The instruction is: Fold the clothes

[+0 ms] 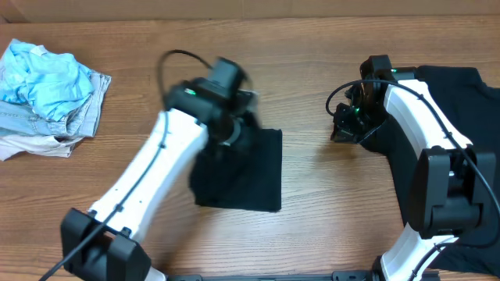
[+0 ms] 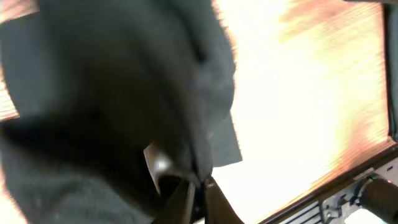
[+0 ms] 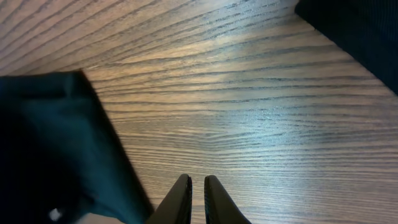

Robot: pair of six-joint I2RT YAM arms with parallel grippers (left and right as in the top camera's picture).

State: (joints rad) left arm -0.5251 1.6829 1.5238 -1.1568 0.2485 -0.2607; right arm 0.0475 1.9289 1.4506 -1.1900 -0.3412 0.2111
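**Shirt folding: one under way, one outstanding**

Partly folded black shirt (image 1: pixel 254 176): compact square at mid table (image 1: pixel 312 226), under the left gripper (image 2: pixel 198 190). Its jaws are close together against cloth; whether they grip cannot be told. Right gripper (image 3: pixel 197 186): clenched, empty, over wood. Unfolded black shirt (image 1: pixel 469 97): spread at right, awaiting folding.

No readable text, label, brand, number or sign in any view. On the black T-shirt (image 3: pixel 50 143) only a small white speck (image 3: pixel 55 214), too small to read. Nothing written on the wooden table (image 1: pixel 312 218).
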